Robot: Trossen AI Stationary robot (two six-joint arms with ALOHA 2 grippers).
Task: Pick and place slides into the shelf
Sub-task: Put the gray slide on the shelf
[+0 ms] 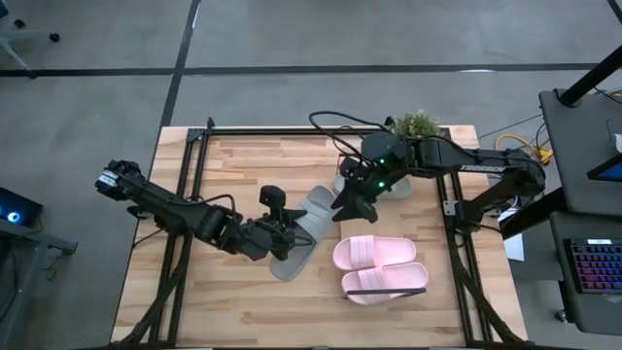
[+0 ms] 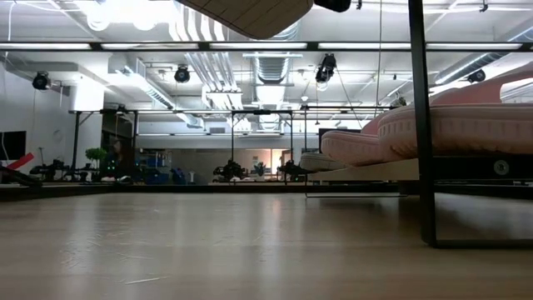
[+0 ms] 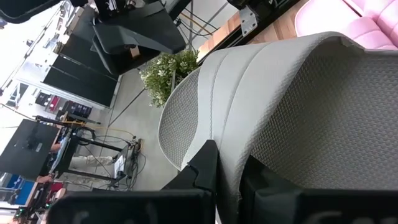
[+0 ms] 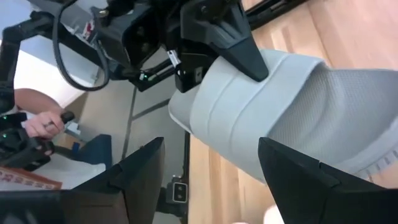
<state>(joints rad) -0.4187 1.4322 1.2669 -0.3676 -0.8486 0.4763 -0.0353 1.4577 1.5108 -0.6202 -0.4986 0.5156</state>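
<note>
- While I hold this grey-green slide (image 1: 301, 233) aloft over the middle of the table (image 1: 243, 165), my main worry is the handover: the left gripper (image 1: 282, 231) has it by a thin pinch on the strap, so I judge that a nudge from the other arm could twist or peel it free.
- If the right gripper (image 1: 348, 207) closes before it is properly round the slide, I think it would push the soft foam aside rather than catch it.
- Should the slide drop, it could land on the pink slides (image 1: 379, 270) lying side by side just beyond it on the shelf (image 1: 428, 292), knocking that pair askew.
- Left jaws: fully closed, clamped on the strap of the grey-green slide; the left wrist view shows the ribbed strap running right down between the fingers (image 3: 205, 168).
- Right jaws: spread wide and holding nothing; in the right wrist view the two fingers (image 4: 140, 171) stand either side of the slide's end, near it, though I cannot tell whether either touches.
- A second grey-green slide (image 1: 394, 187) lies mostly hidden under the right arm, near the potted plant (image 1: 416, 124).
</note>
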